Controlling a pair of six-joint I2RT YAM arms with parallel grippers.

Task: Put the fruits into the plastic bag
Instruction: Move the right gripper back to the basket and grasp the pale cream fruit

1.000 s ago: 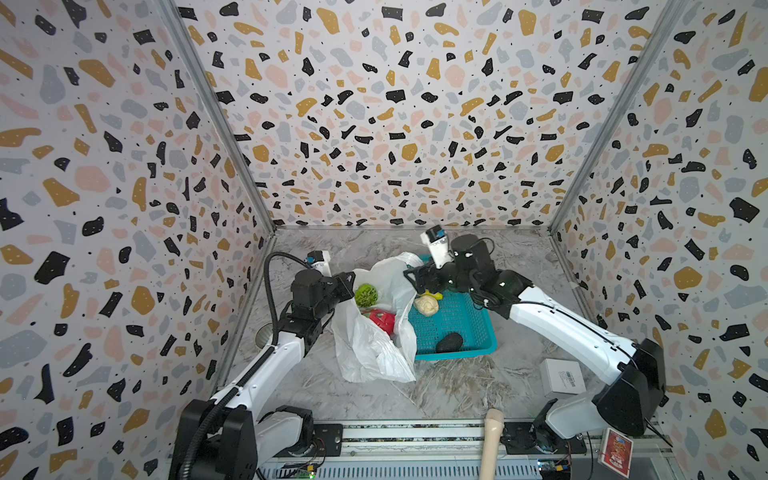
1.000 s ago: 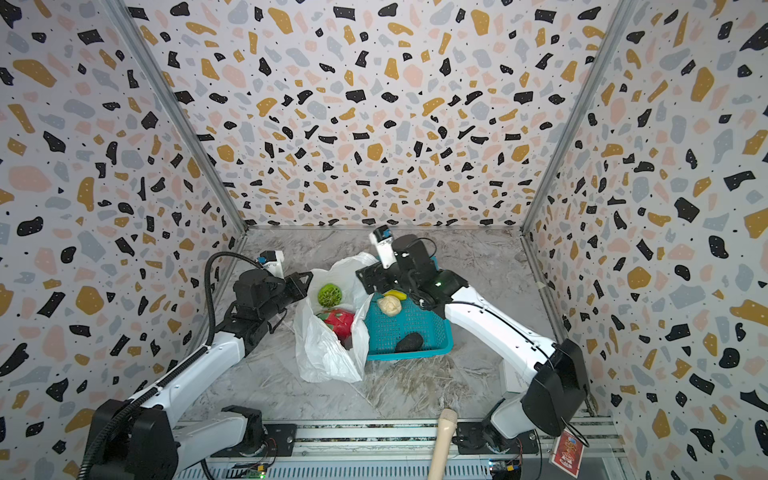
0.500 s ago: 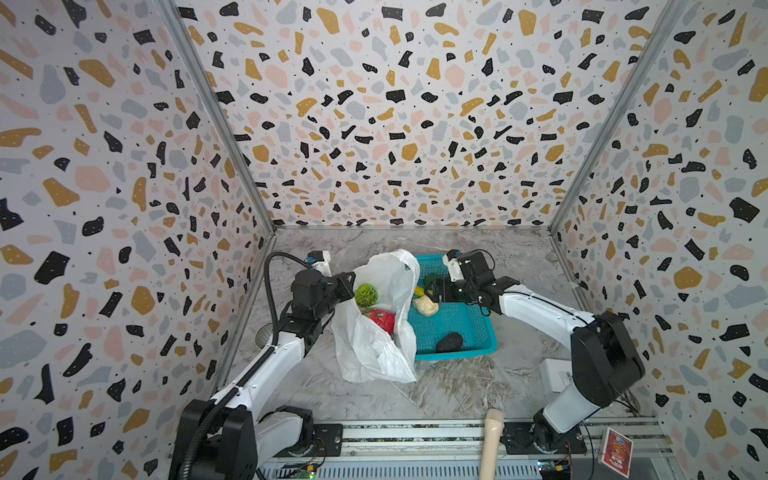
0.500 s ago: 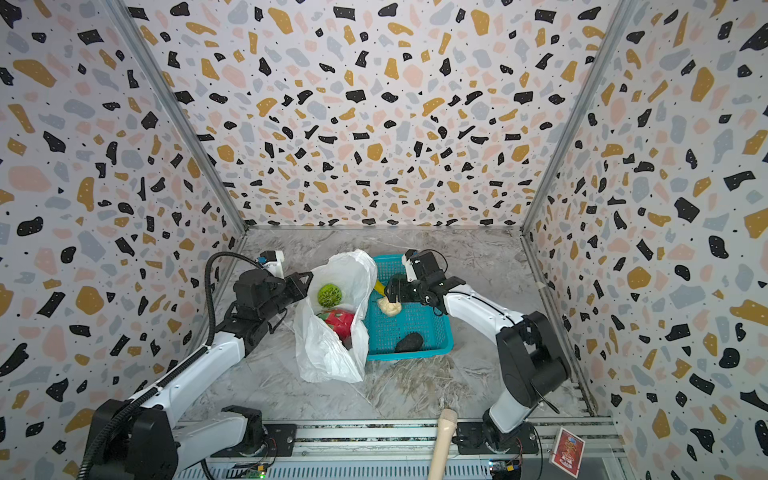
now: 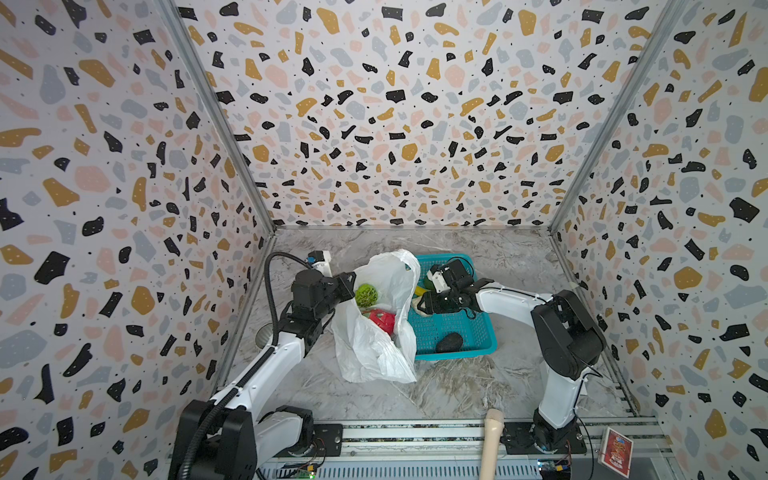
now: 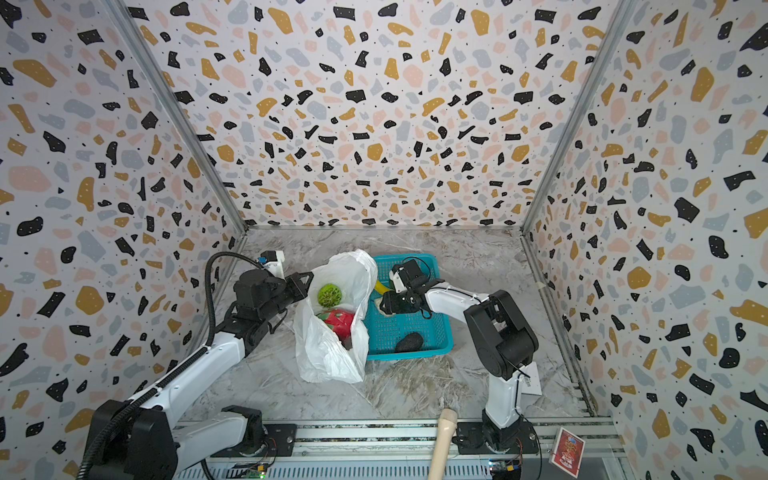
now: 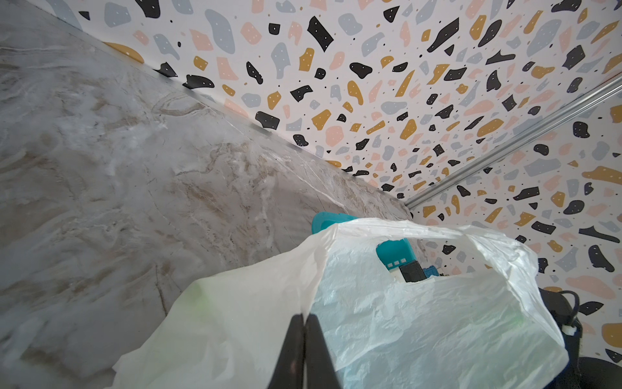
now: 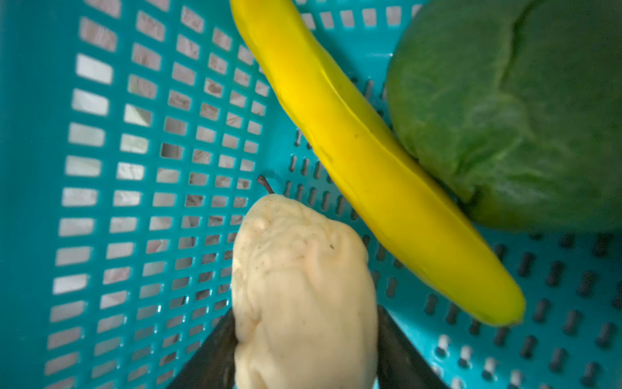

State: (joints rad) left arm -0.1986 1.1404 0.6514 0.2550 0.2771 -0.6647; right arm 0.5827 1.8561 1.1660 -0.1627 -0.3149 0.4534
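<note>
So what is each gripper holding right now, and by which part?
Left gripper pinches the plastic bag by its mouth rim. Right gripper grips the beige pear across its wide body, inside the teal basket.

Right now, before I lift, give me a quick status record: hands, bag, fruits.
left hand: shut on plastic bag rim, holding it open
right hand: in basket, a finger against each side of beige fruit
in bag: bumpy green ball, red fruit
in basket: beige fruit, banana, dark green fruit, blackish oval
</note>
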